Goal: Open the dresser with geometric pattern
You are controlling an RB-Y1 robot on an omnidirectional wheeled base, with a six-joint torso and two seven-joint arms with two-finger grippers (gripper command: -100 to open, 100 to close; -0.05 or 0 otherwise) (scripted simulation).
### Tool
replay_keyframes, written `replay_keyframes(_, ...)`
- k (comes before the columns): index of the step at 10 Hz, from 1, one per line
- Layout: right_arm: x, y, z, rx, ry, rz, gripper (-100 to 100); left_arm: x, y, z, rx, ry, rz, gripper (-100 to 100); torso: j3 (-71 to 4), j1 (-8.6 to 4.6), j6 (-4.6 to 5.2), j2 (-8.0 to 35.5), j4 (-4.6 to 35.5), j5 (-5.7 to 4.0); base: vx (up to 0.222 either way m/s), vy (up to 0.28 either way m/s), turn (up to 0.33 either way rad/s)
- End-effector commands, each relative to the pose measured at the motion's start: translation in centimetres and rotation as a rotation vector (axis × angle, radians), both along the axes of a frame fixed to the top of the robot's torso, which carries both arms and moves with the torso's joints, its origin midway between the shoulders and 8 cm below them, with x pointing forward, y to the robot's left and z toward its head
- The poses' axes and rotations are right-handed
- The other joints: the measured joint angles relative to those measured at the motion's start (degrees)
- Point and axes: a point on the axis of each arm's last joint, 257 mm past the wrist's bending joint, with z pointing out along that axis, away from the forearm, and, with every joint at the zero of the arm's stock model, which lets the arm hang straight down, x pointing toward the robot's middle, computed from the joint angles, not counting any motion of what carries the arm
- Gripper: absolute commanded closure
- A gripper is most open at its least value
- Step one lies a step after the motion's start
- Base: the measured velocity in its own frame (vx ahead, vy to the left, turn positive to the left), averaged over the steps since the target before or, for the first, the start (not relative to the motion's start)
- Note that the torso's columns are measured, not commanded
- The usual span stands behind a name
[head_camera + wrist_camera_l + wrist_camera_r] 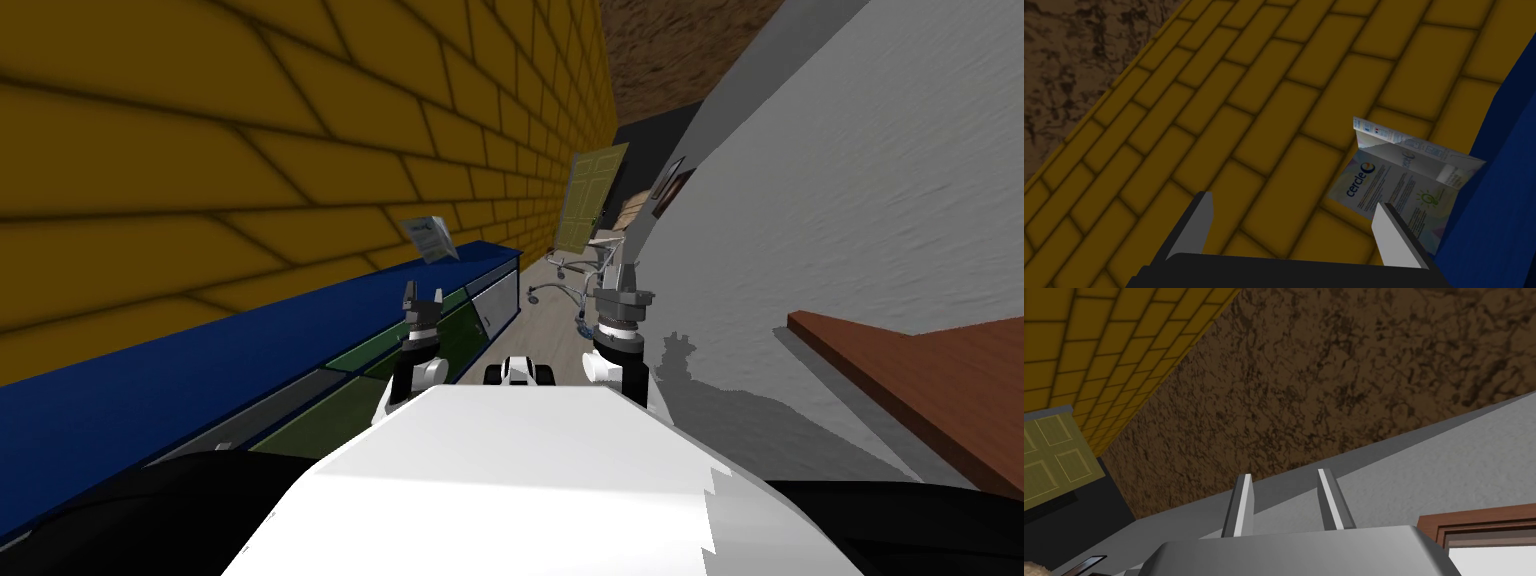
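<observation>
- Dresser (200,390), long and low with a deep blue top, ran close along my left side against the yellow brick wall (250,130). Its front carried slanting green and grey panels, with a white panel at the far end, and it looked shut along the stretch in view.
- Left gripper (423,298) was raised just beside the dresser's front edge, at about the height of its top. Its fingers (1199,220) were spread fully apart and held nothing. In the left wrist view they pointed at the brick wall above the blue top.
- Right gripper (625,268) was held upright in front of me, on the side away from the dresser and near the grey wall (850,200). Its two fingers (1242,503) stood a narrow gap apart, with nothing between them.
- A reddish-brown wooden surface (930,370) jutted out from the grey wall on my right.
- Further along, a folded printed leaflet (1394,185) marked "cercle" stood on the dresser's top, leaning against the bricks. It was beyond the left gripper and well apart from it.
- Past the dresser's far end, some thin metal legs (560,290) stood on the floor, too small to name.
- Beyond them a yellow-green panelled door (590,195) stood at the left of the passage, by the brick wall, under a mottled brown ceiling (690,40).
</observation>
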Motion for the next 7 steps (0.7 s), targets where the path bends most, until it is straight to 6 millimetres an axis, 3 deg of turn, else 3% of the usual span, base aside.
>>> replay_keyframes(1, 0.0, 0.0, 0.0, 0.0, 0.0, 0.0, 0, 0.7, 1.4, -1.8, -0.019, 0.045, 0.011, -100, 0.0, 0.08, 0.01, 0.0, 0.0, 0.01, 0.189, -0.148, 0.085)
replay_keyframes(7, 0.0, 0.0, 0.0, 0.0, 0.0, 0.0, 0, 1.8, 4.6, -5.5, -0.078, 0.134, 0.047, -100, 0.0, 0.24, 0.01, 0.0, 0.0, 0.06, 0.168, -0.153, 0.085)
